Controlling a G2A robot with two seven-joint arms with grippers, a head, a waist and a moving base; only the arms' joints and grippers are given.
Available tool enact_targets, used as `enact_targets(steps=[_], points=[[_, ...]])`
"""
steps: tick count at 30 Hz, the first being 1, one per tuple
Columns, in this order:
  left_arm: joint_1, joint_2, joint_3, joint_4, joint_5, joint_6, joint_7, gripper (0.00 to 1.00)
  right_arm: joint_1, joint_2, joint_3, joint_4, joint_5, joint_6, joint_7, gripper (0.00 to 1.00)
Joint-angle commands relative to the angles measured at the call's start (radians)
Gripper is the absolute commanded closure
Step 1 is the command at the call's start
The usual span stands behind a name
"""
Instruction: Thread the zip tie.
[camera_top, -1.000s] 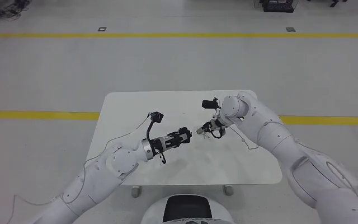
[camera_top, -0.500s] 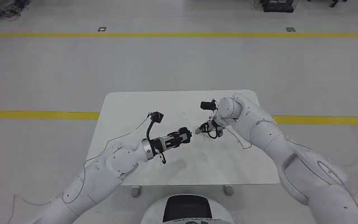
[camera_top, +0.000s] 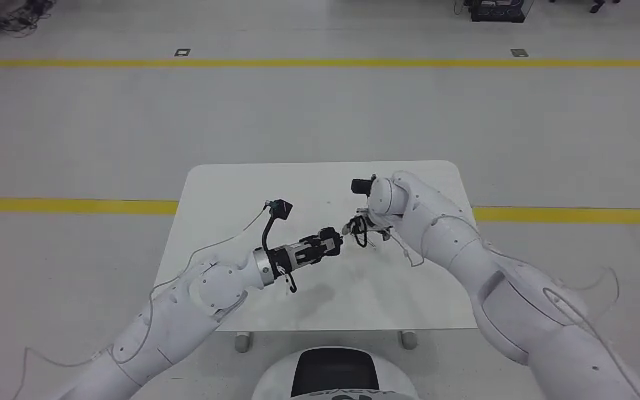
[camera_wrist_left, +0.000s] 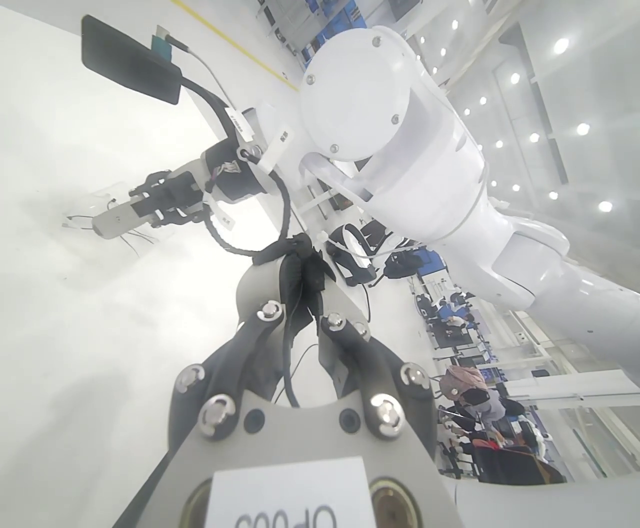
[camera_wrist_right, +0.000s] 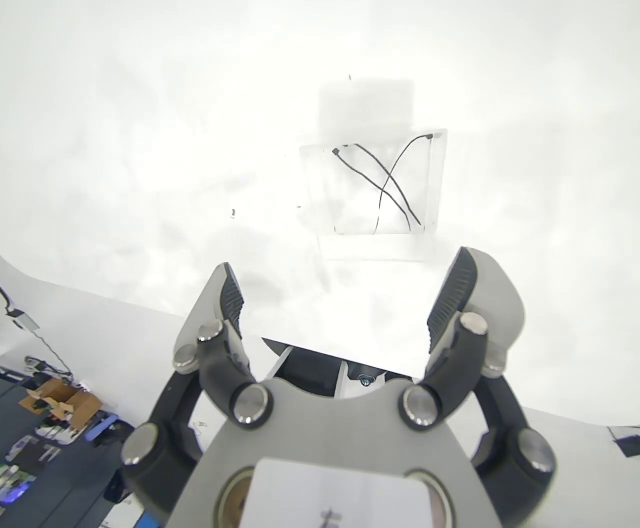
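Note:
My left gripper (camera_wrist_left: 300, 274) is shut on a black zip tie (camera_wrist_left: 303, 254), held above the white table; its thin strap trails back between the fingers. In the top view this gripper (camera_top: 331, 242) sits near the table's middle. My right gripper (camera_wrist_right: 345, 292) is open with nothing between its ribbed pads (camera_wrist_right: 452, 290). It hovers over a clear tray (camera_wrist_right: 435, 180) holding loose black zip ties (camera_wrist_right: 395, 190). Seen from above, the right gripper (camera_top: 356, 228) is just beyond the left one, close to it but apart. From the left wrist it appears as the far gripper (camera_wrist_left: 107, 224).
The white table (camera_top: 230, 200) has bare surface on all sides of the two grippers. The clear tray (camera_wrist_left: 82, 220) lies on the table just past the right gripper. A black wrist camera (camera_wrist_left: 131, 67) on its cable stands above that gripper.
The right arm has swung left, bringing its open gripper closer to the left gripper. The left arm and its zip tie have stayed put.

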Motion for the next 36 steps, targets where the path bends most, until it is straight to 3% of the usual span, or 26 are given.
enact_targets(steps=[1, 10, 20, 29, 30, 33, 36], points=[[0.000, 0.000, 0.000, 0.000, 0.000, 0.000, 0.000, 1.00, 0.004, -0.030, 0.004, 0.050, -0.003, 0.000, -0.013, 0.00], [0.000, 0.000, 0.000, 0.000, 0.000, 0.000, 0.000, 1.00, 0.037, -0.153, 0.032, 0.282, -0.031, 0.000, -0.087, 0.00], [0.000, 0.000, 0.000, 0.000, 0.000, 0.000, 0.000, 1.00, 0.021, -0.150, 0.039, 0.274, -0.029, -0.020, -0.109, 0.00], [0.000, 0.000, 0.000, 0.000, 0.000, 0.000, 0.000, 1.00, 0.009, -0.147, 0.044, 0.245, -0.080, 0.000, -0.112, 0.00], [0.000, 0.000, 0.000, 0.000, 0.000, 0.000, 0.000, 1.00, 0.009, -0.146, 0.047, 0.244, -0.084, 0.000, -0.110, 0.04], [0.000, 0.000, 0.000, 0.000, 0.000, 0.000, 0.000, 1.00, 0.009, -0.145, 0.056, 0.247, -0.091, 0.000, -0.108, 0.47], [0.000, 0.000, 0.000, 0.000, 0.000, 0.000, 0.000, 1.00, 0.006, -0.145, 0.063, 0.244, -0.102, 0.000, -0.102, 0.55]])
